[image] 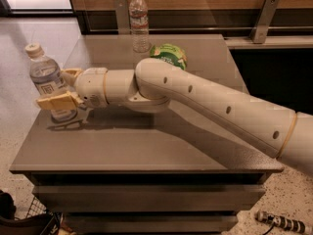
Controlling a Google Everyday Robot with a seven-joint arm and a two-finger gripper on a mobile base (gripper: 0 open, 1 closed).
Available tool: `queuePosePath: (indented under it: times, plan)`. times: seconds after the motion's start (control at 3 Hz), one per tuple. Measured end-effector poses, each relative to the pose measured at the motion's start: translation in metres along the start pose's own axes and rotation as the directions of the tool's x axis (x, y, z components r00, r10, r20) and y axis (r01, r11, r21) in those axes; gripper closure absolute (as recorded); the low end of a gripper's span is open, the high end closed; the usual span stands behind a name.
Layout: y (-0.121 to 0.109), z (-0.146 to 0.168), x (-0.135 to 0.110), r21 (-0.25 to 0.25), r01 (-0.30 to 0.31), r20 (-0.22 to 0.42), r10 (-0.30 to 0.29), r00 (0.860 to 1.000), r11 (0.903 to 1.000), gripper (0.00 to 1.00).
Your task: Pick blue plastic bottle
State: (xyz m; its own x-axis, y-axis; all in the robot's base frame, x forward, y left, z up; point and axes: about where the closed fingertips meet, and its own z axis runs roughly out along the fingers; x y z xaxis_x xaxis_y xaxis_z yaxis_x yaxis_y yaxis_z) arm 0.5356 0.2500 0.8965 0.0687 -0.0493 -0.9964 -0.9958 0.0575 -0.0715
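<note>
The blue plastic bottle (45, 75), stout and bluish with a cream-white cap and a pale label, stands upright at the left edge of the grey table (146, 146). My gripper (62, 88) has reached it from the right. One tan finger (55, 102) lies across the front of the bottle's lower body. The other finger (71, 73) is at its far right side. The jaws are open and straddle the bottle, which still rests on the table.
A slimmer clear bottle with a red-white label (139, 23) stands at the table's back edge. A green round package (170, 56) lies behind my arm. A wooden wall with metal brackets runs behind. The table's left edge drops to the floor.
</note>
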Motion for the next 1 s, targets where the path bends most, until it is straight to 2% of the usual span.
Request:
queuePosePath:
  times: [0.67, 1.0]
  plan:
    - [0.0036, 0.0053, -0.0016, -0.013, 0.003, 0.008, -0.003, 1.0, 0.9999, 0.86]
    - [0.0051, 0.007, -0.0024, -0.016, 0.004, 0.009, -0.004, 1.0, 0.9999, 1.0]
